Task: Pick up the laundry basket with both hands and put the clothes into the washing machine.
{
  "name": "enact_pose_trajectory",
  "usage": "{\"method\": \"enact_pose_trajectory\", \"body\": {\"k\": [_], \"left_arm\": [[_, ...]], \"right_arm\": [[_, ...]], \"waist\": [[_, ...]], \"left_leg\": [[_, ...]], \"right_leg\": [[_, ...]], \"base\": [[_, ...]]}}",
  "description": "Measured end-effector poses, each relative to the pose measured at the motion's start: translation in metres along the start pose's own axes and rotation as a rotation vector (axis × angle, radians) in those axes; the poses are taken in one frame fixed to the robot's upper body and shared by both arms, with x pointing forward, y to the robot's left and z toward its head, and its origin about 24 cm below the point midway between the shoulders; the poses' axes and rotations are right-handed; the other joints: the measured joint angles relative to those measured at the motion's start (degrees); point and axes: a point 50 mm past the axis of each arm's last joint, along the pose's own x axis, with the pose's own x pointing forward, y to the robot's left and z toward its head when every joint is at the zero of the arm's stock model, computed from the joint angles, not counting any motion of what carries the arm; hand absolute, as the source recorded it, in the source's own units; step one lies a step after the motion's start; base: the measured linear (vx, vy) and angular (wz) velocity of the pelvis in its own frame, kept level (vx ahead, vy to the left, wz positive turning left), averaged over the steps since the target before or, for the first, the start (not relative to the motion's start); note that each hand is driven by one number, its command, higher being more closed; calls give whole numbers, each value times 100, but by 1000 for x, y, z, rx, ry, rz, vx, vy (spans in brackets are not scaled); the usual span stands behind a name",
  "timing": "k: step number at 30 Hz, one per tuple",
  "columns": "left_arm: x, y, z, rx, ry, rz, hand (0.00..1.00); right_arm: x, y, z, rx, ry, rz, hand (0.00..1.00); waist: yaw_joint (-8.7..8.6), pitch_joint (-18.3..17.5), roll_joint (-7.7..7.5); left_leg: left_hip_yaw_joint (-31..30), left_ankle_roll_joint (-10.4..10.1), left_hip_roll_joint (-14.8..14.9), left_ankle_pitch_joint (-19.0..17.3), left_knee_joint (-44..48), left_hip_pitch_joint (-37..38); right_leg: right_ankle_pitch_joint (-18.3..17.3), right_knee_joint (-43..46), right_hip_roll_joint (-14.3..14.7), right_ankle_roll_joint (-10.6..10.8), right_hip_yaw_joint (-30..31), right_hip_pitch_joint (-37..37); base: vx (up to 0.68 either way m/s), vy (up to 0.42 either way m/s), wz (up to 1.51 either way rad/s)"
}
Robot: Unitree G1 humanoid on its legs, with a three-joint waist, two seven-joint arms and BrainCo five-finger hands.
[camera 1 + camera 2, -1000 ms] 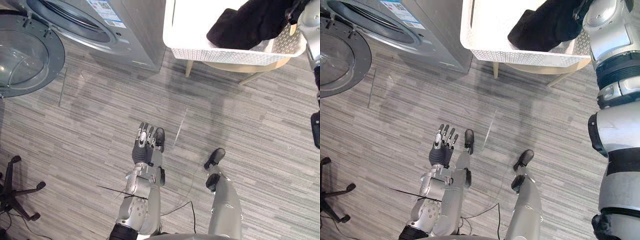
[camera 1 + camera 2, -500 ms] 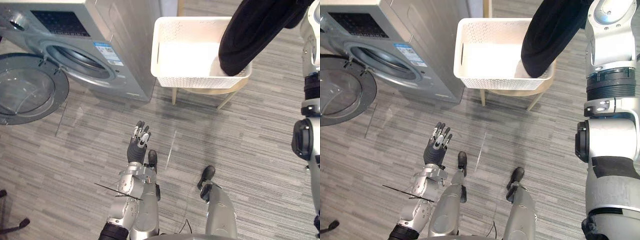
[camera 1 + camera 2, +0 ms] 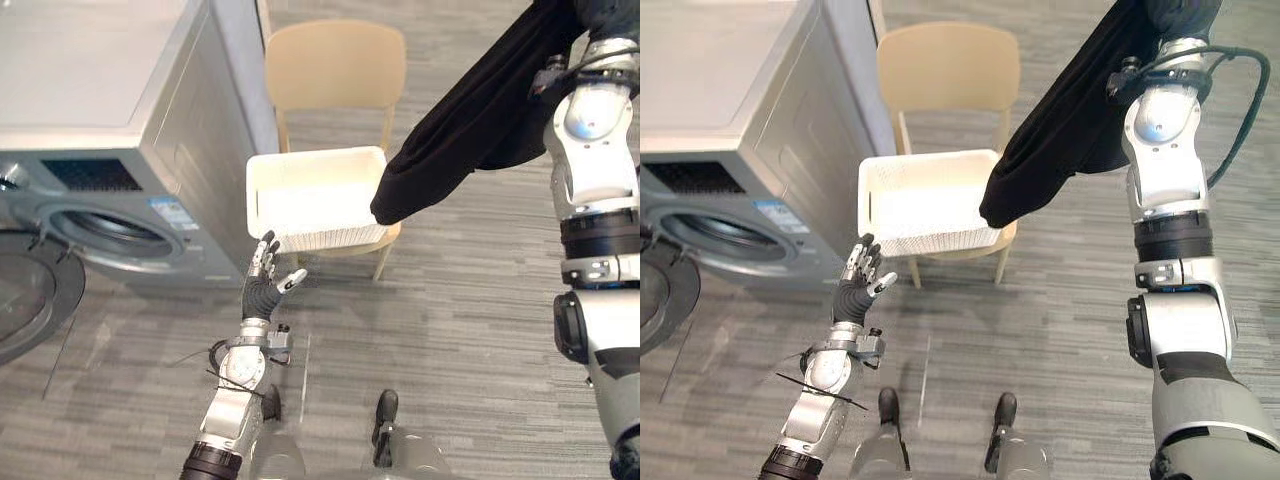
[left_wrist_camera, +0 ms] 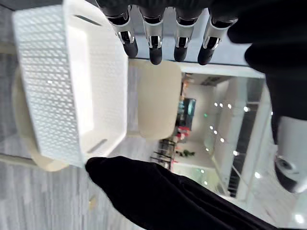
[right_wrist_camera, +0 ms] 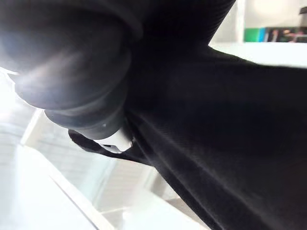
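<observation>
Right — we're dangling the black garment off the right hand, grip buried in cloth, can't tell — it's looking limp, light, wanting a bunched fistful; left hand hovering spread.

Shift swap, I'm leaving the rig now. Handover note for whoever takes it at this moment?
Left hand: open, held up in front of the laundry basket, touching nothing.
Right hand: raised high, the black garment hangs from it; grip can't be read.
The basket sits on the wooden chair beside the washing machine, whose door is open.
Done: garment is up out of the basket.
Left: garment into the drum. The basket itself has not been picked up with both hands.
</observation>
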Motion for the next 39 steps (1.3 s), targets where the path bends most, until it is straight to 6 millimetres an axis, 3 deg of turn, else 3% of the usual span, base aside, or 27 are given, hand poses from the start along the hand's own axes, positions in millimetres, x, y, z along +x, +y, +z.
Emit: {"method": "enact_pose_trajectory", "body": {"k": [5, 9, 13, 16, 21, 27, 39], "left_arm": [[21, -9, 19, 138, -104, -32, 0], [44, -33, 30, 230, -166, -157, 0], [63, -70, 10, 318, -71, -358, 0], [63, -86, -10, 345, 39, -453, 0], [65, -104, -24, 253, 169, -556, 0], [80, -121, -14, 82, 245, -617, 0], [100, -134, 14, 61, 182, -650, 0]], "right_arm": [[0, 3, 8, 87, -28, 52, 100], [-1, 9, 14, 128, -49, 89, 100], [-2, 19, 17, 183, -33, 125, 100], [-4, 26, 16, 220, -17, 152, 100], [-11, 42, 14, 260, 23, 239, 100], [-19, 62, 15, 336, 63, 356, 100], [-23, 77, 20, 482, 103, 397, 100]], "waist": [[-166, -243, -2], [-218, -367, 0], [-323, -503, -2], [-430, -511, -7], [-525, -512, -5], [-525, -513, -3], [-532, -531, 25]], "left_leg": [[137, -29, -1, -89, 0, 317], [263, -36, 4, -166, -2, 513], [283, -36, 4, -167, -3, 582], [281, -37, 4, -168, -4, 663], [293, -38, 4, -168, -5, 682], [262, -38, -3, -168, -4, 627], [145, -34, -22, -165, 0, 548]], "right_leg": [[51, -188, 30, 23, 115, 317], [215, -498, 78, 20, 241, 556], [293, -630, 94, 15, 269, 656], [305, -680, 98, 23, 268, 758], [318, -697, 102, 34, 271, 762], [390, -786, 102, -6, 254, 765], [419, -805, 82, 19, 121, 761]], "base": [[43, 24, -10], [-5, 19, -15], [-15, 7, -4], [0, 0, 0], [-3, 2, -2], [5, 4, 1], [2, 7, 3]]}}
